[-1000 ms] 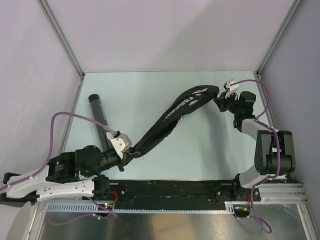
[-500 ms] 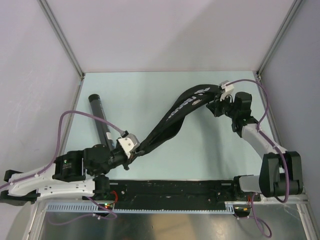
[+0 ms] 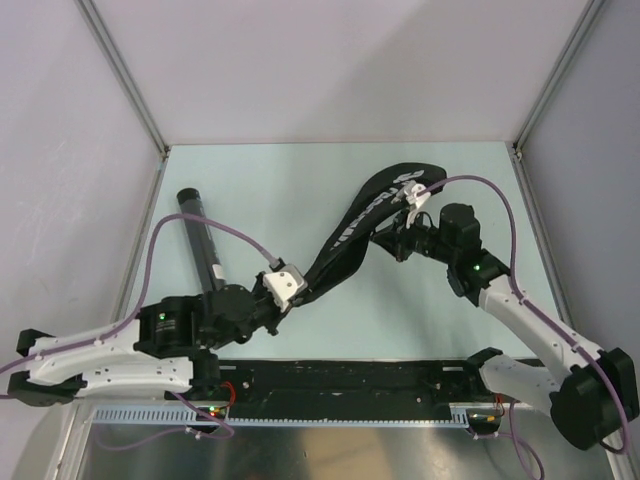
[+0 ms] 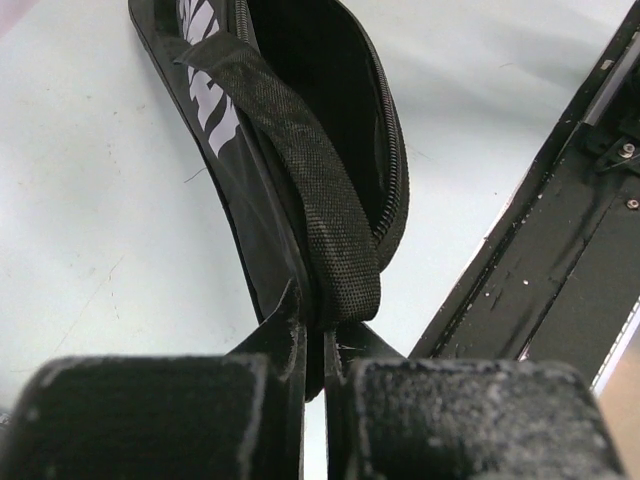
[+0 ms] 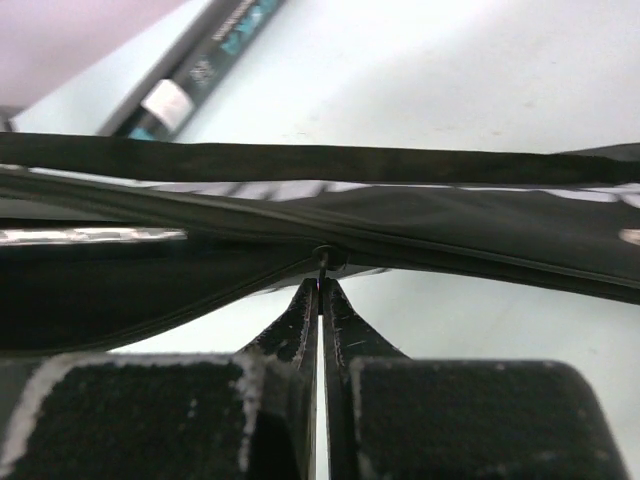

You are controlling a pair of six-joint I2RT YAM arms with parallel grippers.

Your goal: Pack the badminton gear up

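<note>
While stretched inward, left end effector [image 4: 312, 335] and right end effector [image 5: 320, 290] clamp the bag [image 3: 345, 230] (zipper [image 5: 322, 255], seemingly).

A pale mint-green desk [image 3: 270, 180] fills the floor of a small enclosure. Plain lavender-grey panels close it in: a back wall [image 3: 330, 70], a left wall [image 3: 60, 180] and a right wall [image 3: 590, 170]. Slanting aluminium posts [image 3: 122, 75] mark the two far corners. A black rail [image 3: 340, 378] runs along the desk's near edge, with a brushed metal sheet [image 3: 340, 450] just in front of it. The light is soft and even.
</note>
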